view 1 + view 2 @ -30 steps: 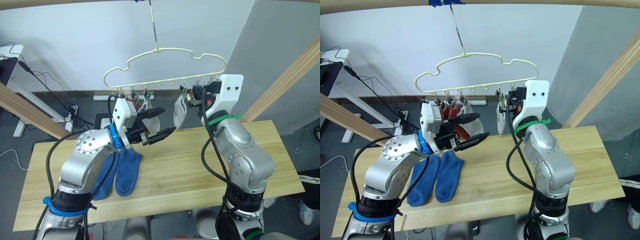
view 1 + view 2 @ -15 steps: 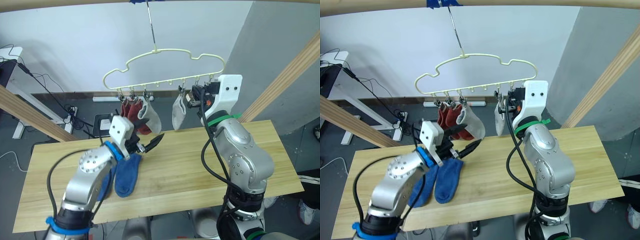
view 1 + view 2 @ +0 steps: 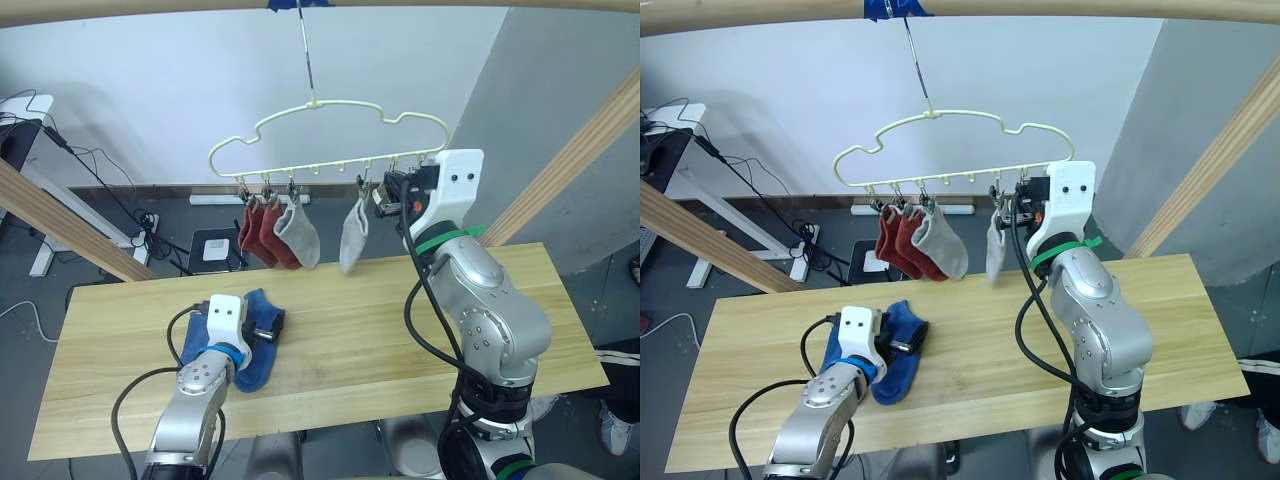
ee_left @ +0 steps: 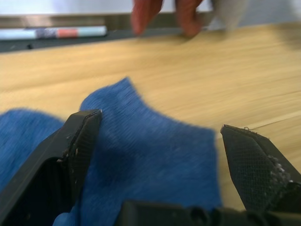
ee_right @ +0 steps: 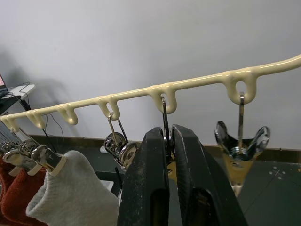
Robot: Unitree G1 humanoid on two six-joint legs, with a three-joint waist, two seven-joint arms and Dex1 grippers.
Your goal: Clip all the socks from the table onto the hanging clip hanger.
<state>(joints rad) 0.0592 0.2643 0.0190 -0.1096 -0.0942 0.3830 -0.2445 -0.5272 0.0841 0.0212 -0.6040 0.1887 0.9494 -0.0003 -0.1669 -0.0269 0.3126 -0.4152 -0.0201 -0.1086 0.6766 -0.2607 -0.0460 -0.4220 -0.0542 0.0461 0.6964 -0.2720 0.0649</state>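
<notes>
The pale yellow clip hanger (image 3: 330,110) hangs above the table (image 3: 400,330). Two rust red socks (image 3: 256,230) and a grey sock (image 3: 298,236) are clipped at its left end. A second grey sock (image 3: 349,234) dangles right beside my right gripper (image 5: 168,134), which is shut on a metal clip (image 5: 164,110); which clip holds that sock I cannot tell. Two blue socks (image 3: 256,372) lie on the table's left part. My left gripper (image 4: 160,125) is low over one blue sock (image 4: 150,155), its fingers (image 4: 80,136) spread wide open on either side.
A round wooden beam (image 3: 1040,8) carries the hanger's hook. Slanted wooden posts stand at the left (image 3: 60,215) and right (image 3: 570,160). An empty clip (image 5: 240,146) hangs at the hanger's right end. Cables and a power strip (image 3: 215,198) lie on the floor behind.
My left arm has dropped from hanger height down to the table, and its open gripper now sits over the blue socks. The right gripper has stayed at the clip.
</notes>
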